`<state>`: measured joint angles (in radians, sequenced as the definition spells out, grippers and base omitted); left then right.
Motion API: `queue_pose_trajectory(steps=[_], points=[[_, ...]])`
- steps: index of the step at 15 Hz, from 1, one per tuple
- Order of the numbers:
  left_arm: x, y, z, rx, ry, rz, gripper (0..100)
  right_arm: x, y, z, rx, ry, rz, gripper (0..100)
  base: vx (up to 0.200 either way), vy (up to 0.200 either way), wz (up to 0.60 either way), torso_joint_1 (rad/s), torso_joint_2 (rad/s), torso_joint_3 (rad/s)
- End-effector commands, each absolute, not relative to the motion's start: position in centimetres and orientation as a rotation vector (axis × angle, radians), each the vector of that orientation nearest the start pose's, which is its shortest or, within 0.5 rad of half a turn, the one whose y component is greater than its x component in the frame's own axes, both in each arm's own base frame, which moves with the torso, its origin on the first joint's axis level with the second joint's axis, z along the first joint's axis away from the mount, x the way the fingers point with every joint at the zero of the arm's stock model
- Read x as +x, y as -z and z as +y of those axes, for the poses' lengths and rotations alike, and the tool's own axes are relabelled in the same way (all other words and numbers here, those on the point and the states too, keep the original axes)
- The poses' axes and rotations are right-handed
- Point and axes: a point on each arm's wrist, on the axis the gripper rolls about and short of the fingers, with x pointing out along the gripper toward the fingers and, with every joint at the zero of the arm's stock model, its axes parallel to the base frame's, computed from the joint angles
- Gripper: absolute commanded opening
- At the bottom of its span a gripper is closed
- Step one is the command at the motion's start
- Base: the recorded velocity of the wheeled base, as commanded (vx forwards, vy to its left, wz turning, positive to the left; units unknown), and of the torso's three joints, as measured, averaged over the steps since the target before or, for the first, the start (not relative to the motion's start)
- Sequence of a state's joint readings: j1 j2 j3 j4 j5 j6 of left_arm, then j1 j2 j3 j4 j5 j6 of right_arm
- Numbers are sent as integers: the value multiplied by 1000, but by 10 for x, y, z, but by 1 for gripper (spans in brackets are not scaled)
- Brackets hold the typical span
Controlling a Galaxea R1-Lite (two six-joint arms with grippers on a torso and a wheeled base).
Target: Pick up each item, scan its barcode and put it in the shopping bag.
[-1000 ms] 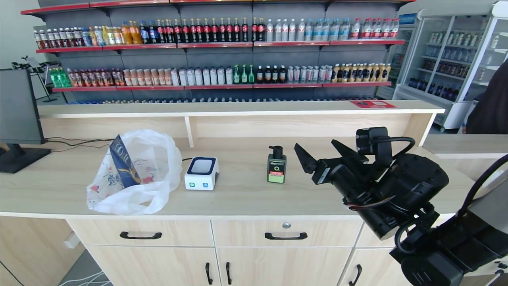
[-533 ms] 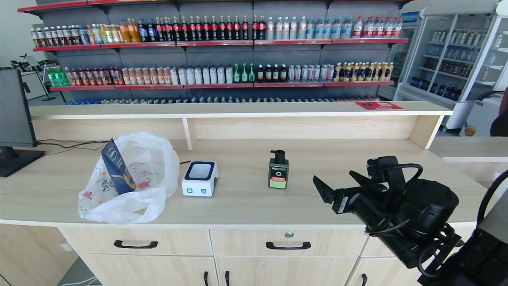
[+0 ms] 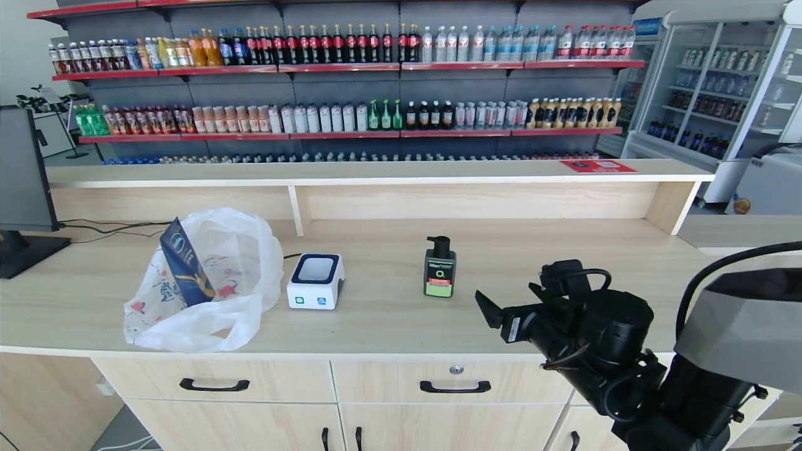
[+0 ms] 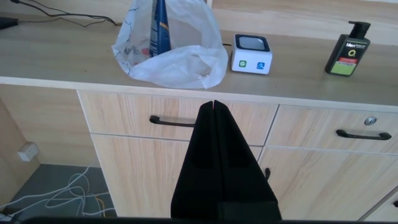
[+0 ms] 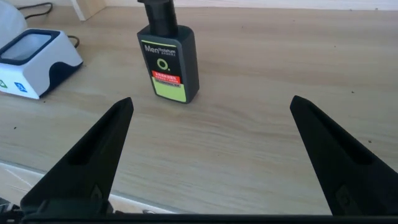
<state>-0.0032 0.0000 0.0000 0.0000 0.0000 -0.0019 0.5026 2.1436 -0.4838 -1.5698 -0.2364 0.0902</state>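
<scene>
Head view: step in hand looks like approach to pump bottle [image 3: 439, 274], upright on counter [image 3: 376, 319], right of scanner [image 3: 315, 281]. Blue packet [image 3: 183, 263] sits in shopping bag [image 3: 219, 294]. Right gripper [image 3: 507, 294] near counter's front edge, aimed toward bottle.

Left wrist view: left gripper [image 4: 214, 106] fingers pressed together, empty, low before drawers.

Right wrist view: fingers spread wide, nothing held, bottle ahead between them. Next: advance, straddle body, close.

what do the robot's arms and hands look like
Both hands are matt black with two flat wedge-shaped fingers tapering to narrow tips: the left hand and the right hand. The right arm is black with rounded drum-like joints, a black cable looping over the wrist, a small white label behind the fingers and a grey panel higher up.
</scene>
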Motion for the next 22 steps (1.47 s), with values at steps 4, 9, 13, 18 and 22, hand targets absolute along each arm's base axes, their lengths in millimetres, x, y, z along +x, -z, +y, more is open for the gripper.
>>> queue_pose_trajectory(steps=[4,9,13,18,22], points=[[-23,-75,0,-3,3,0,0,335,-31,176,56,-260,56,100,0,0,0,0,0,0],[-23,-75,0,-3,3,0,0,357,-18,193,47,-271,11,100,0,0,0,0,0,0],[-23,-75,0,-6,2,0,0,369,-7,197,72,-226,1,100,0,0,0,0,0,0],[-23,-75,0,-5,2,0,0,380,1,196,53,-207,-12,100,0,0,0,0,0,0],[-23,-75,0,-5,3,0,0,389,7,180,63,-163,-4,100,0,0,0,0,0,0]])
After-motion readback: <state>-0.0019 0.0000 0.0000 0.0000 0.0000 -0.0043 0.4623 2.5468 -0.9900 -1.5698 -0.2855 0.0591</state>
